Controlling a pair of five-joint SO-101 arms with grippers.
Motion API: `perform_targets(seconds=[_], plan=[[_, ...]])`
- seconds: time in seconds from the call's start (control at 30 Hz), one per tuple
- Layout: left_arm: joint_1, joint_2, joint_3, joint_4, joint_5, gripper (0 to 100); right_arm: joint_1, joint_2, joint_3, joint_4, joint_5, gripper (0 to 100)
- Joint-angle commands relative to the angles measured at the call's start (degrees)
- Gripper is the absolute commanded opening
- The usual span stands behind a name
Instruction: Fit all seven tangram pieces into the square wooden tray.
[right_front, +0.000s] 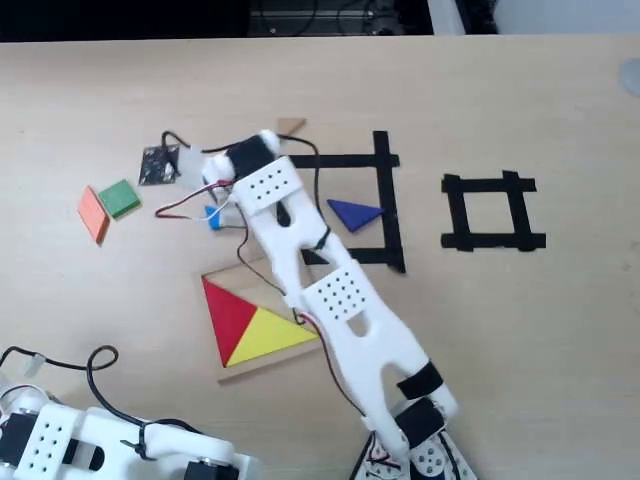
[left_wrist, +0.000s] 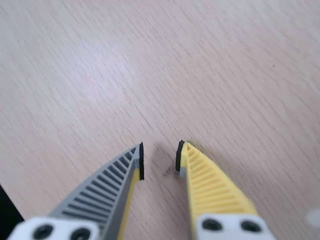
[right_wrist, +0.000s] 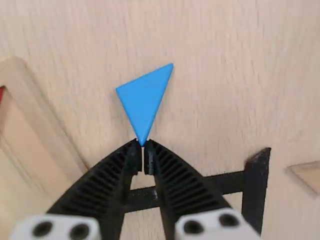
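My right gripper (right_wrist: 144, 150) is shut on one corner of a light blue triangle (right_wrist: 145, 97), just beside the wooden tray's rim (right_wrist: 30, 110). From above, that triangle (right_front: 213, 216) sits at the tip of the long white arm, up and left of the tray (right_front: 262, 363). A red triangle (right_front: 226, 310) and a yellow triangle (right_front: 268, 333) lie inside the tray. A dark blue triangle (right_front: 355, 213), an orange parallelogram (right_front: 93, 214), a green square (right_front: 119, 198) and a wood-coloured triangle (right_front: 291, 126) lie loose on the table. My left gripper (left_wrist: 160, 160) is open over bare table.
Black tape marks a partial square (right_front: 385, 200) around the dark blue triangle and a smaller square (right_front: 493, 212) to its right. The right arm (right_front: 340, 300) crosses over the tray's upper right corner. The left arm (right_front: 60, 440) is folded at the bottom left.
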Motion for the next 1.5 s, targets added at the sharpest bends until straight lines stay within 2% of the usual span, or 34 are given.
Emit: perform_targets(seconds=[0.0,0.2,0.33,0.47,0.57,0.7,0.83,1.07,1.47], plan=[[0.4,-0.4,-0.2,-0.9,-0.4,14,3.3,-2.2,-0.7,2.0,-1.0,1.1],[0.5,-0.4,-0.2,-0.9,-0.4,14,7.5,-10.6,7.3,2.0,-3.1,1.1],[0.6,-0.4,-0.2,-0.9,-0.4,14,9.0,-19.5,18.8,2.0,-3.5,1.1],[0.4,-0.4,-0.2,-0.9,-0.4,14,7.8,-28.6,30.8,1.2,-3.8,1.1],[0.7,-0.4,-0.2,-0.9,-0.4,14,5.6,-32.0,34.0,-4.6,-5.6,1.2],[0.7,-0.4,-0.2,-0.9,-0.4,14,4.1,-30.3,34.4,-16.5,-21.2,3.5],[0.7,-0.4,-0.2,-0.9,-0.4,14,1.8,-25.5,33.7,-21.9,-29.0,18.0],[0.4,-0.4,-0.2,-0.9,-0.4,14,-3.2,-15.2,26.7,-26.6,-29.1,18.8],[0.4,-0.4,-0.2,-0.9,-0.4,14,-3.3,-4.4,14.6,-22.5,-26.6,19.1]])
